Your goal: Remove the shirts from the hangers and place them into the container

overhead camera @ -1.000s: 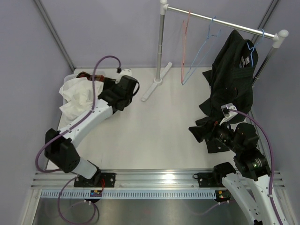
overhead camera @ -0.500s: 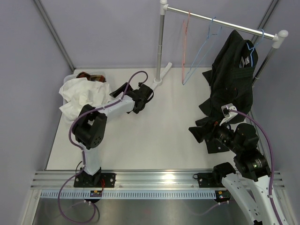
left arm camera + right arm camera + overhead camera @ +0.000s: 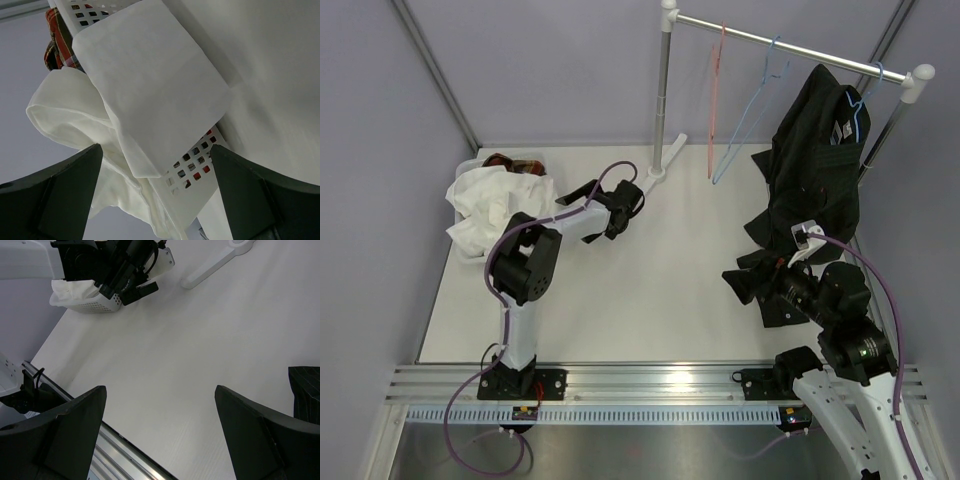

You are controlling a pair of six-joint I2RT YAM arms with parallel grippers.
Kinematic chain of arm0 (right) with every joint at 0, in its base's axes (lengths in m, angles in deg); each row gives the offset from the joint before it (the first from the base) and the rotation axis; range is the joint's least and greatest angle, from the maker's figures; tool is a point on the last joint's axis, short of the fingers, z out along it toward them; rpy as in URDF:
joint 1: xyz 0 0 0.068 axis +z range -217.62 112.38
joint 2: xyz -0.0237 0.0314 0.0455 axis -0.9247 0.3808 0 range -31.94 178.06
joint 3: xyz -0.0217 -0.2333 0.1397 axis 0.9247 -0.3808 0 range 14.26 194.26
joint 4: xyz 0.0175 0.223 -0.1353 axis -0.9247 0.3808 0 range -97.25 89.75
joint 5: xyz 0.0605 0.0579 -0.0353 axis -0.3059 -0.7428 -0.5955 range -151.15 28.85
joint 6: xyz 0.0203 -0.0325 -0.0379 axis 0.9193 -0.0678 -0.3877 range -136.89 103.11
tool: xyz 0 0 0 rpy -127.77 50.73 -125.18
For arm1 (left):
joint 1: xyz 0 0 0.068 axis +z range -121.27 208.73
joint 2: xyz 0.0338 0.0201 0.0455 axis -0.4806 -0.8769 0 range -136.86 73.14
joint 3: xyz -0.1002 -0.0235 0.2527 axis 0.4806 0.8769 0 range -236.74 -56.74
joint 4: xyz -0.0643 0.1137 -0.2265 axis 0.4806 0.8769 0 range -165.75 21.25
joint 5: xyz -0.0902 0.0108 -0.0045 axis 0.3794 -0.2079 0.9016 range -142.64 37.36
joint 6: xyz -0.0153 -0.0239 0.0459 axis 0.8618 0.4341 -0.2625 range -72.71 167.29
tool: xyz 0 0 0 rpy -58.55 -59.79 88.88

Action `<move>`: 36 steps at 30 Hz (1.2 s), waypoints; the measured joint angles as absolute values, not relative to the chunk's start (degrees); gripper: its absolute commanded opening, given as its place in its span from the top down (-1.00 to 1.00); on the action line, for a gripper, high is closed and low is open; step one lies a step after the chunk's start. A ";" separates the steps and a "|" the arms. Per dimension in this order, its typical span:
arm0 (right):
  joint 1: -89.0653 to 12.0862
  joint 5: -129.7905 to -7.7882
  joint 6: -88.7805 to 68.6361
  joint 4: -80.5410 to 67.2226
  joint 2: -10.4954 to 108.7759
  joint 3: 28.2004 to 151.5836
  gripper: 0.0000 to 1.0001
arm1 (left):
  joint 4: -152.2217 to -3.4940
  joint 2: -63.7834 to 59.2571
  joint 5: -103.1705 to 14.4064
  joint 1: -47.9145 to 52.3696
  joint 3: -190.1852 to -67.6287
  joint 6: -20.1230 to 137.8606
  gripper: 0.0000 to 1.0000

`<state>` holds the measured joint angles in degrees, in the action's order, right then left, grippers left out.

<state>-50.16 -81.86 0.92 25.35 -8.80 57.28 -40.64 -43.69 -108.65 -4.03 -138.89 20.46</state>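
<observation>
The container (image 3: 192, 170) sits at the far left of the bench (image 3: 650, 290), close to the left wall. The white shirt (image 3: 485, 200) lies heaped in it, a flat fold and a bunched sleeve spilling over the lattice wall and hanging outside. The plaid shirt (image 3: 510, 162) shows only as a red and dark patch at the far end of the container, mostly under the white one.

The left hand (image 3: 156, 152) hovers just to the right of the container, above the bench, with its fingers wide apart and nothing between them. Its wrist camera looks straight at the draped white cloth and the perforated side.

At the far right, the black shirt (image 3: 815, 170) hangs from a light blue hanger (image 3: 860, 105) on the chrome rail (image 3: 790, 45). Its lower part sags onto the right side of the bench. Two bare hangers hang on the rail to its left: the pink-red hanger (image 3: 713, 100) and, beside it, a second light blue hanger (image 3: 755, 100).

The right hand (image 3: 160, 390) hangs over the near right of the bench, near the black shirt's hem. Its fingers are spread wide and it holds nothing. A corner of black cloth shows at the right edge of its wrist view, outside the fingers.
</observation>
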 measured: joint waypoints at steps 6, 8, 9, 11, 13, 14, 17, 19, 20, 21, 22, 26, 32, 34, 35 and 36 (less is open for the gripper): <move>-50.16 -81.90 0.94 25.30 -8.02 57.28 -0.99 | -41.25 -44.46 -108.32 -3.39 -138.89 18.60 -0.79; -50.16 -81.92 0.94 25.28 -7.82 57.22 -0.99 | -41.47 -45.20 -108.35 -3.39 -139.21 18.25 -0.70; -50.16 -81.92 0.94 25.28 -7.80 57.17 -0.99 | -41.62 -45.70 -108.35 -3.39 -139.50 18.10 -0.66; -50.16 -82.10 0.94 25.26 -7.73 57.09 -0.99 | -42.24 -46.73 -108.37 -3.26 -139.98 17.55 -0.50; -50.16 -82.29 0.92 25.26 -7.65 57.06 -0.99 | -43.13 -47.43 -108.39 -3.17 -140.07 16.83 -0.36; -50.16 -82.34 0.92 25.24 -7.60 57.06 -0.99 | -43.50 -47.65 -108.39 -3.11 -140.07 16.39 -0.30; -50.16 -82.73 0.94 25.10 -7.47 57.06 -0.99 | -45.03 -47.89 -108.48 -2.78 -140.07 15.04 -0.24; -50.16 -82.97 0.94 25.10 -7.41 57.06 -0.99 | -45.97 -47.89 -108.56 -2.43 -140.09 14.25 -0.23; -50.16 -83.15 0.94 25.10 -7.34 57.06 -0.98 | -46.24 -47.91 -108.61 -2.19 -140.15 14.01 -0.22; -50.16 -83.17 0.94 25.10 -7.25 57.06 -0.99 | -46.50 -48.00 -108.65 -1.97 -140.26 13.82 -0.18; -50.16 -83.21 0.92 25.08 -7.14 57.06 -0.99 | -46.96 -48.11 -108.65 -1.84 -140.29 13.66 -0.05; -50.16 -83.26 0.92 25.08 -6.84 57.04 -0.99 | -47.31 -48.70 -108.70 -1.36 -140.29 12.98 0.20; -50.16 -83.28 0.94 25.08 -6.71 56.98 -0.99 | -47.37 -49.00 -108.85 -1.29 -140.29 12.98 0.65; -50.16 -83.28 0.94 25.06 -6.62 56.98 -0.99 | -47.37 -49.00 -108.85 -1.29 -140.26 12.96 0.82; -50.16 -83.28 0.94 25.06 -6.55 56.98 -0.99 | -47.39 -49.00 -108.85 -1.29 -140.26 12.94 0.93; -50.16 -83.28 0.94 25.06 -6.51 56.98 -0.99 | -47.42 -48.98 -108.83 -1.29 -140.20 12.98 1.00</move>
